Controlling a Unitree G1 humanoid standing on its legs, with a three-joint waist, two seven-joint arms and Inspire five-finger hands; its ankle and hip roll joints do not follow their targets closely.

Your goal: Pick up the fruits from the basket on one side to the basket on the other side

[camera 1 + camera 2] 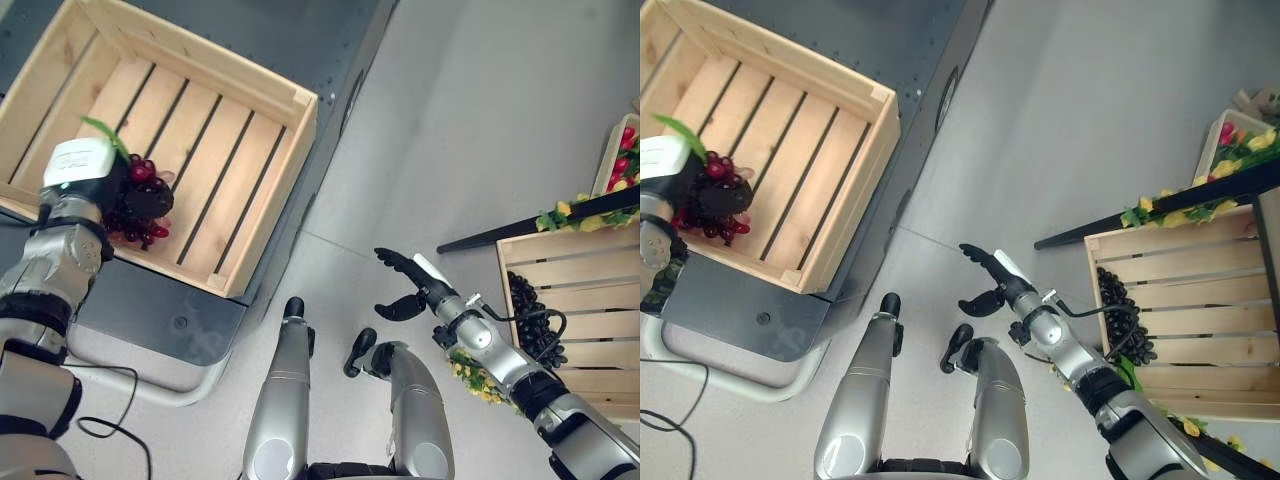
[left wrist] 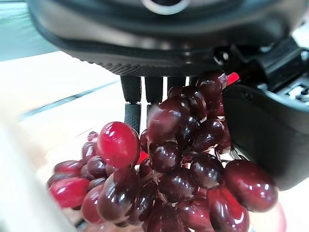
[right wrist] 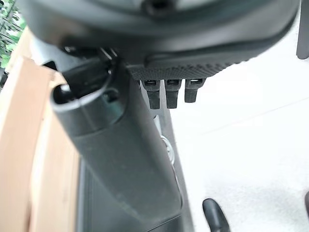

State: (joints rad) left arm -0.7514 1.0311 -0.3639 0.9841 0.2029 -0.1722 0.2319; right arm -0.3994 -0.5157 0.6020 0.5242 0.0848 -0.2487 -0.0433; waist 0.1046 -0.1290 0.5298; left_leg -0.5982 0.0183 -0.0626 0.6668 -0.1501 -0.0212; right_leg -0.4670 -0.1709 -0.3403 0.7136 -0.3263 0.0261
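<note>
Left hand (image 1: 112,190) is over the near-left part of the left crate (image 1: 262,215), fingers (image 2: 131,104) curled round a bunch of red grapes (image 1: 143,208). In the left wrist view the grapes hang against the palm, thumb pressing them from one side; in the eye views a green leaf (image 1: 105,135) sticks out on the far side of the hand. Can't tell whether the bunch touches the crate's slats or hangs just above them; the hand covers that spot. The crate sits on a dark grey platform (image 1: 160,320); its far-left corner is cut off by the frame.

Right hand (image 1: 410,285) is out over the light floor (image 1: 480,120) between the two crates, holding nothing, fingers loosely bent, thumb apart from them. The right wrist view shows just the fingertips (image 3: 170,92) past the palm.

Right crate (image 1: 590,290) stands on the right, partly cut off by the frame edge. A bunch of black grapes (image 1: 530,320) lies inside it against its left wall. A dark bar (image 1: 540,225) runs along its far edge with yellow-green foliage (image 1: 575,215) on it. More red and yellow fruit (image 1: 1240,140) lies in a container further right, too small to identify. Something yellow-green (image 1: 470,375) shows beside the right forearm, mostly hidden by it.
</note>
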